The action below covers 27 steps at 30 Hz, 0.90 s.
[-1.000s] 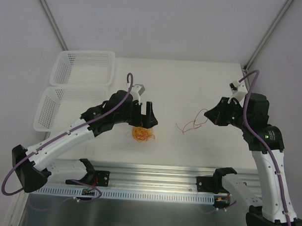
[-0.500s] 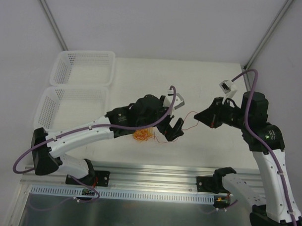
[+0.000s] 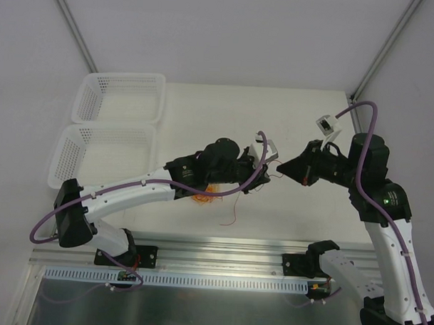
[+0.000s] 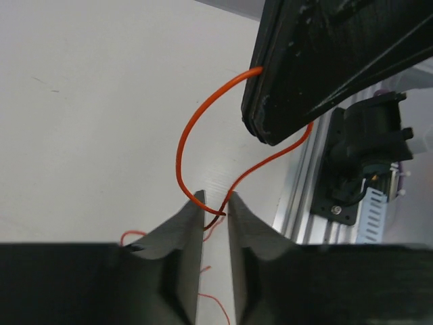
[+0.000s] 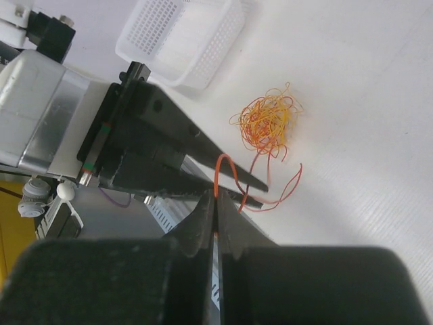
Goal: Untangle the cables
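White surface (image 3: pixel 301 208), metal rail (image 3: pixel 221 247) along near edge. Two white mesh baskets at far left: far basket (image 3: pixel 127 76), near basket (image 3: pixel 108 127) just beside it. Left arm (image 3: pixel 130 195) stretches toward centre, right arm (image 3: pixel 387 204) bends in from right, tips meeting mid-surface. Left gripper (image 4: pixel 215 203): jaws narrowly apart, red-orange cable (image 4: pixel 181 145) looping through gap. Right gripper (image 5: pixel 215 196): jaws pressed together, pinching same cable above surface. Yellow-orange cable tangle (image 3: pixel 205 193) lies on surface under left arm, left of both grippers.
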Tool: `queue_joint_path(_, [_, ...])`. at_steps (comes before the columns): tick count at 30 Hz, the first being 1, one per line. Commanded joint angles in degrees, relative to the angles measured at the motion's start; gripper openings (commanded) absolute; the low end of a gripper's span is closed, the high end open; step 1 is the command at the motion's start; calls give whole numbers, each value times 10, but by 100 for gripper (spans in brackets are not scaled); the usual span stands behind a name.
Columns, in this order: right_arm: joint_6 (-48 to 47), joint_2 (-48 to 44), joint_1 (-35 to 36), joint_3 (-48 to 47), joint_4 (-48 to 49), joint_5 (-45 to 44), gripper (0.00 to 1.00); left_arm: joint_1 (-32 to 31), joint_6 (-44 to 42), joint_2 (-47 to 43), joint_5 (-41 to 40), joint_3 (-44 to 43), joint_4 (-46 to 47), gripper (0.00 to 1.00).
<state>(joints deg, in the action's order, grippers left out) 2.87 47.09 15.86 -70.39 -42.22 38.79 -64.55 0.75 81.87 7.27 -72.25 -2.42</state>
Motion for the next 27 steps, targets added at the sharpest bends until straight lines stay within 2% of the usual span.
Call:
queue_joint_path(1, [9,-10,3,-8,27,2,1,-5,-9,-3,21,-2,49,10])
queue_joint_path(2, [8,-13,2,-5,25,-5,4,-6,-9,-7,20,0,51,0])
queue_joint_path(4, [7,-17,3,-3,22,-30,13,-5,11,-15,10,0,55,0])
queue_joint_path(5, [4,-20,3,-3,17,-38,21,-5,14,-18,-1,0,57,0])
queue_joint_path(6, [1,-24,4,-4,15,-53,39,-4,20,-23,-8,-3,57,0])
queue_joint_path(8, [-5,-30,3,-8,6,-66,53,-3,28,-28,-29,-7,58,0])
queue_joint_path(9, [-13,-34,3,-15,1,-84,68,0,33,-33,-37,-10,58,0])
queue_joint_path(10, [-18,-38,4,-19,-4,-95,75,2,37,-34,-45,-11,58,0])
queue_joint_path(11, [-22,-42,4,-22,-11,-107,87,7,50,-36,-54,-15,58,0])
queue_joint_path(13, [-26,-60,3,-29,-17,-151,96,32,70,-44,-70,-18,58,0])
queue_joint_path(14, [-41,-68,3,-28,-18,-167,100,45,92,-48,-70,-19,58,0])
queue_joint_path(18, [-54,-114,3,-11,-14,-240,100,136,141,-78,-102,-25,58,0])
queue_joint_path(21, [-54,-144,3,11,-14,-266,100,182,169,-97,-105,-39,58,0])
queue_joint_path(27, [-43,-159,3,46,-36,-269,100,303,180,-118,-133,-86,58,0])
